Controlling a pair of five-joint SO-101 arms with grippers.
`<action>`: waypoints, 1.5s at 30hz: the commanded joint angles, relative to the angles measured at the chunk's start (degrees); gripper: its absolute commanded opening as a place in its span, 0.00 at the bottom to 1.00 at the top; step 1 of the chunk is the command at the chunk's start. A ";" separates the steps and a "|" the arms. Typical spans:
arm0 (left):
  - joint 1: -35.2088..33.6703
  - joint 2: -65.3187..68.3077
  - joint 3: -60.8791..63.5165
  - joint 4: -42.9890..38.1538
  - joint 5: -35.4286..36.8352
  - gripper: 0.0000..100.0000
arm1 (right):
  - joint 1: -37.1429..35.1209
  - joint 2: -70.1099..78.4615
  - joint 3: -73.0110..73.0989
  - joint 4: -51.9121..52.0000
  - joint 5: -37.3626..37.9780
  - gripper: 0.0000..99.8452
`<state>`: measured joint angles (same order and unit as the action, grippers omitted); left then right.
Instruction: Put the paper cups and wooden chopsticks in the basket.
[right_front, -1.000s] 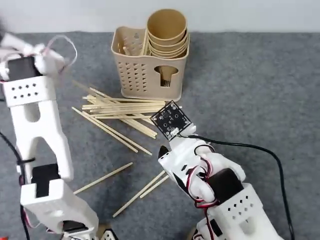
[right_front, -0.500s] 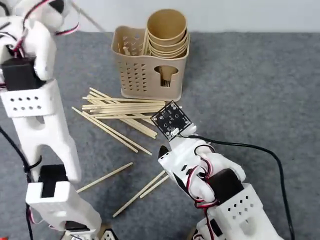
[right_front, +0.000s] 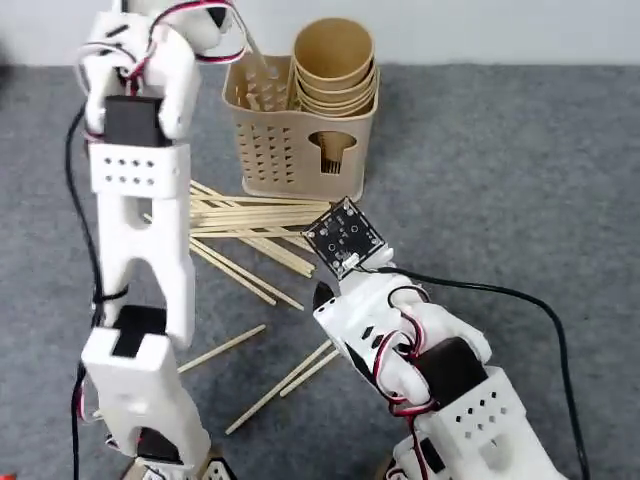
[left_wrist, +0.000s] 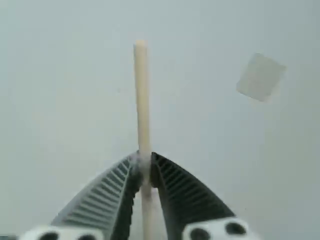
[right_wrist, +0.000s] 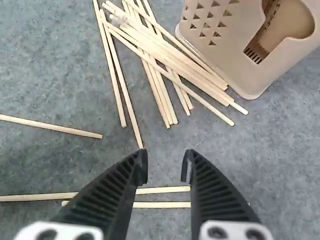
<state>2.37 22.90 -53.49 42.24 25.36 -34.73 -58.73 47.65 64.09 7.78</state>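
- The left gripper (left_wrist: 142, 161) is clenched on 1 chopstick (left_wrist: 141, 95), which slants over the left compartment of the basket (right_front: 290, 150).
- The right gripper (right_wrist: 164, 162) is released, low over the counter (right_front: 500, 180).
- Stacked paper cups (right_front: 335, 60) sit in the basket's right compartment.
- The loose chopsticks (right_front: 250, 215) lie in front of it.

My left arm (right_front: 140, 230) and right arm (right_front: 450, 400) are white plastic, with black servo blocks (right_front: 132, 120), red, white and black cables (right_front: 383, 352), a square black circuit board (right_front: 343, 238), and dark ribbed jaws on the right gripper (right_wrist: 163, 160).
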 joint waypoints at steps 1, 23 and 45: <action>0.62 1.05 -0.57 -3.96 -5.45 0.02 | 0.13 -1.27 -0.53 -1.36 -0.44 0.13; 3.60 3.08 6.37 8.62 -5.19 0.02 | 0.13 -1.27 -0.53 -1.36 -0.44 0.13; 3.60 2.46 5.32 2.55 -4.75 0.28 | 0.13 -1.27 -0.53 -1.36 -0.44 0.13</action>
<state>5.80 26.77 -46.20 48.22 19.91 -34.73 -58.73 47.65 64.09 7.78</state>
